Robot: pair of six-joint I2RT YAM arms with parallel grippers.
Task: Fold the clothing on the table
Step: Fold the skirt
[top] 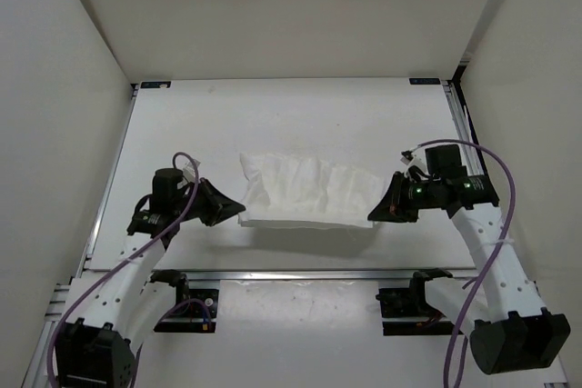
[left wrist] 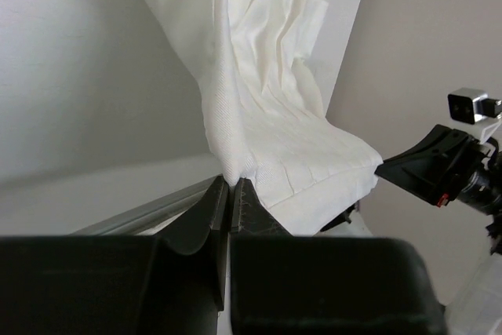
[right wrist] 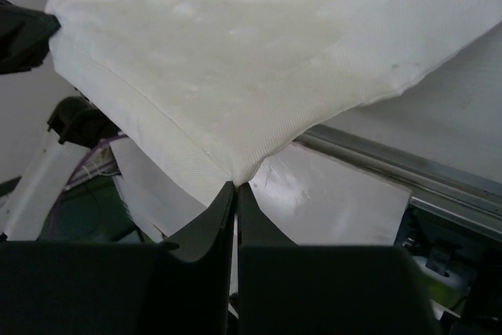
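Mid-fold, by the look of it. Gripping the clothing [top: 309, 190] by its two near corners, dead centre of the overhead view. Far part seemingly resting, creased, on the table [top: 300, 115]; near hem raised, judging by the shadow strip just below it.

Pinched all but shut with the left jaws on the lower-left corner. Plain to see from the left wrist: a thin fold of white cloth squeezed between the dark fingers [left wrist: 205, 221] at bottom centre of that frame. Same story at the other side: clamped tight with the right jaws on the lower-right corner, right at the stitched hem, bottom centre of the right wrist view. Nothing else held, nothing else on the table to get in the way.

Next up, most likely: carrying that raised hem up-frame, over the resting part, toward the far edge. Calls for moving both corners together, same height, same pace, same spread, to avoid skewing or bunching the pleats. Calls too for laying edge on edge before letting go. Worth watching for thin cloth slipping out of either pinch on the way over.
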